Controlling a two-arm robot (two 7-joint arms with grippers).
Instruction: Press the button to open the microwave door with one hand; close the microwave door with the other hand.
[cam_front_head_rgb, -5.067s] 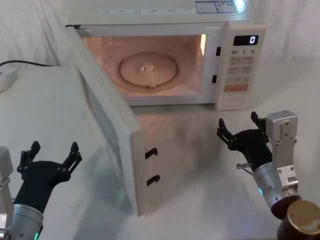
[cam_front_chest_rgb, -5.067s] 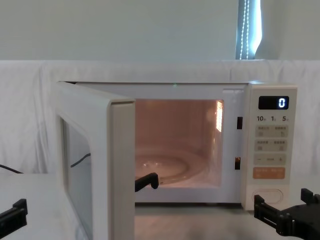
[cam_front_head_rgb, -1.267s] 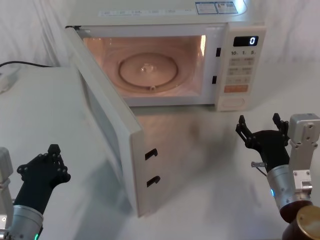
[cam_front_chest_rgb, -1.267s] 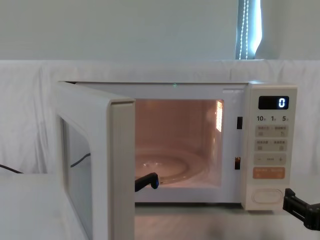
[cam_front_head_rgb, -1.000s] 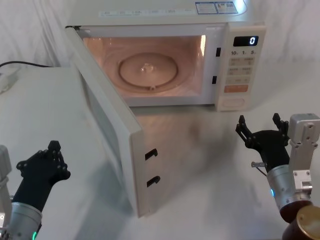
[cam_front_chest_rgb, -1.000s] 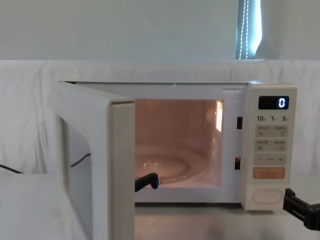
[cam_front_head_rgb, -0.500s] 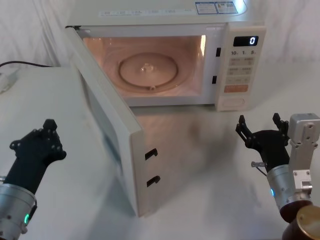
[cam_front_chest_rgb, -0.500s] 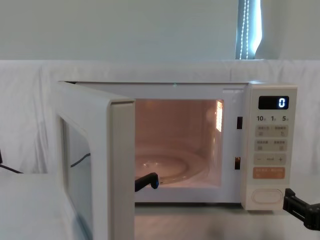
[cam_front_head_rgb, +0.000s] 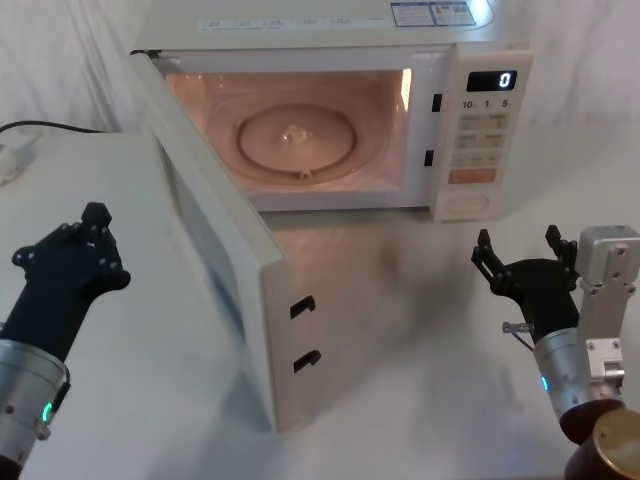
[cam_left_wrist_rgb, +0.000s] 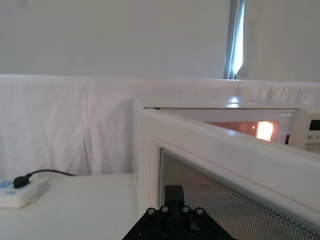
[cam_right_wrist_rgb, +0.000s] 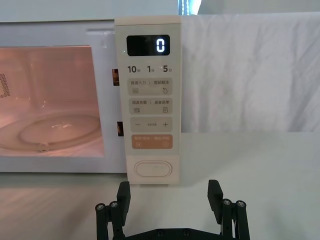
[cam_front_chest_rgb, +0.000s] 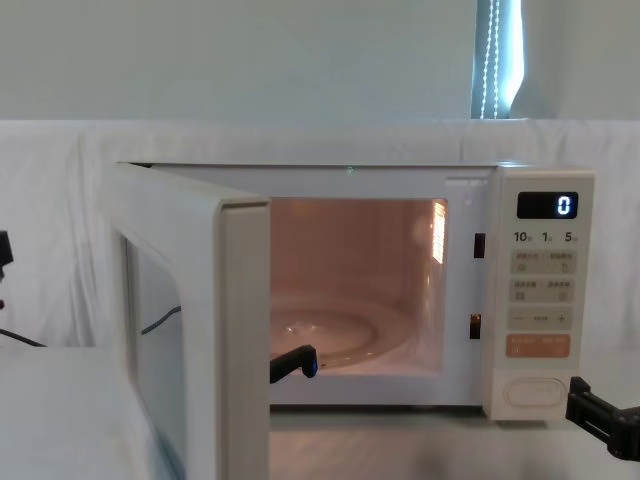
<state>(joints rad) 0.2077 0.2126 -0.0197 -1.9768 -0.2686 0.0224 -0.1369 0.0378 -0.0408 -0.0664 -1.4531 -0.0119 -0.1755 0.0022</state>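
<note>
The microwave door (cam_front_head_rgb: 222, 262) stands swung wide open toward me, its latch edge (cam_front_chest_rgb: 243, 340) facing front, the lit cavity behind it. The cream oval button (cam_front_head_rgb: 467, 204) sits at the bottom of the keypad panel (cam_right_wrist_rgb: 152, 100). My left gripper (cam_front_head_rgb: 95, 216) is shut and raised off the table, left of the door's outer face; in the left wrist view its tip (cam_left_wrist_rgb: 173, 193) points at the door's window (cam_left_wrist_rgb: 245, 195), apart from it. My right gripper (cam_front_head_rgb: 518, 245) is open, low above the table, in front of the button (cam_right_wrist_rgb: 153, 168) with a gap between.
A glass turntable (cam_front_head_rgb: 295, 140) lies in the cavity. A white power strip (cam_left_wrist_rgb: 17, 192) with a black cable (cam_front_head_rgb: 50, 128) lies at the table's far left. White cloth hangs behind the microwave. Bare table (cam_front_head_rgb: 400, 340) lies between the door edge and my right arm.
My shut left gripper has risen, beside the door's outer face. The right gripper has moved a little to the right; the door has not moved.
</note>
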